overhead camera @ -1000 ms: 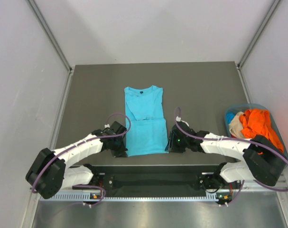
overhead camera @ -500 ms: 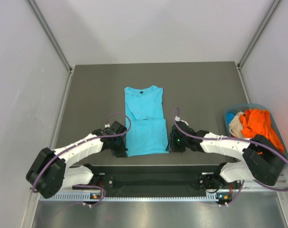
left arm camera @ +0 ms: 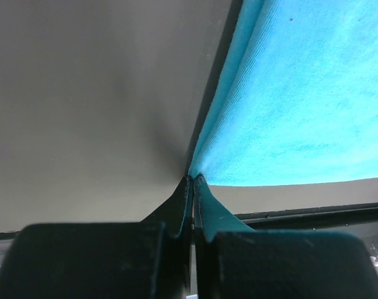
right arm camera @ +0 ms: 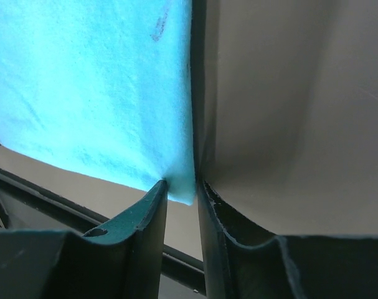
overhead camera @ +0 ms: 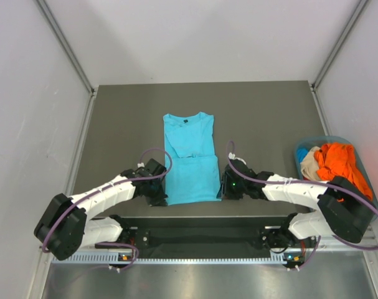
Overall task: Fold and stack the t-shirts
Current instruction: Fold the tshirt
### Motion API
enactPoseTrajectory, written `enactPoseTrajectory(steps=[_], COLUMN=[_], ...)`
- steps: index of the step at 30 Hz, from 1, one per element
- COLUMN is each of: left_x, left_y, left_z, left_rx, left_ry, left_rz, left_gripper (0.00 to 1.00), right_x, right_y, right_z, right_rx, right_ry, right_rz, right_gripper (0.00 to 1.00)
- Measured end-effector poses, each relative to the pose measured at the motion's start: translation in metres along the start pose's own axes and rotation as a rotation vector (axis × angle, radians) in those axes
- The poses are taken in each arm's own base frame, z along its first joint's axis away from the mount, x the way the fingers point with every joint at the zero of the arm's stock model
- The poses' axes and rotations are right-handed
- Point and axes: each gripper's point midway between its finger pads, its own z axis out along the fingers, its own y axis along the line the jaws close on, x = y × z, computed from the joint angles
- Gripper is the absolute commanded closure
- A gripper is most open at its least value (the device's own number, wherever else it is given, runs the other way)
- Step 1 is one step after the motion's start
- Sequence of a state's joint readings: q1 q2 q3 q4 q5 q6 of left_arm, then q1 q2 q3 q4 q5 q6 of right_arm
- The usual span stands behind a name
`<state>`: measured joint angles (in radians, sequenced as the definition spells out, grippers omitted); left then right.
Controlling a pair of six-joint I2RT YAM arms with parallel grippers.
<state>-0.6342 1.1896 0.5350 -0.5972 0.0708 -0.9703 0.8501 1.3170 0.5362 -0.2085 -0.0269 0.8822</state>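
Note:
A turquoise t-shirt (overhead camera: 190, 159) lies folded into a long strip in the middle of the dark table, collar at the far end. My left gripper (overhead camera: 159, 194) sits at its near left corner. In the left wrist view its jaws (left arm camera: 193, 179) are pressed together, and the shirt (left arm camera: 288, 93) tapers to a pinched point at the tips. My right gripper (overhead camera: 225, 189) is at the near right corner. Its jaws (right arm camera: 182, 184) stand a little apart, with the corner of the shirt (right arm camera: 95, 87) between the fingertips. An orange t-shirt (overhead camera: 338, 163) and a beige one (overhead camera: 309, 163) lie in the basket.
The blue-grey plastic basket (overhead camera: 329, 138) stands at the table's right edge, beside the right arm's elbow. A black rail runs along the near table edge just behind both grippers. Grey walls enclose the table (overhead camera: 126, 118) on three sides.
The right gripper's jaws have narrowed slightly around the shirt's corner. The left gripper, both arms and the shirt have stayed where they were.

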Motion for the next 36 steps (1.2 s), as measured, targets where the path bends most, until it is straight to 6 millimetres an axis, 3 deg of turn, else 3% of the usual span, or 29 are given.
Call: enactPoseTrajectory(steps=[13, 17, 25, 31, 36], left_x=[0.000, 0.000, -0.001, -0.001, -0.016], left_y=[0.000, 0.000, -0.002, -0.014, -0.035], left_z=[0.000, 0.000, -0.003, -0.013, -0.029], left_rx=[0.000, 0.000, 0.011, 0.070, 0.099], left_ry=[0.000, 0.000, -0.007, -0.012, -0.043], left_rz=[0.000, 0.000, -0.025, -0.061, -0.063], left_gripper=[1.00, 1.00, 1.00, 1.00, 1.00], right_x=[0.001, 0.003, 0.004, 0.004, -0.013], right_y=[0.004, 0.000, -0.004, -0.021, -0.012], right_z=[0.001, 0.001, -0.001, -0.016, -0.030], right_rx=[-0.019, -0.010, -0.001, 0.071, 0.090], right_ry=[-0.008, -0.012, -0.018, -0.032, -0.058], right_rz=[-0.011, -0.016, -0.024, -0.062, -0.117], right_gripper=[0.69, 1.00, 1.00, 1.00, 1.00])
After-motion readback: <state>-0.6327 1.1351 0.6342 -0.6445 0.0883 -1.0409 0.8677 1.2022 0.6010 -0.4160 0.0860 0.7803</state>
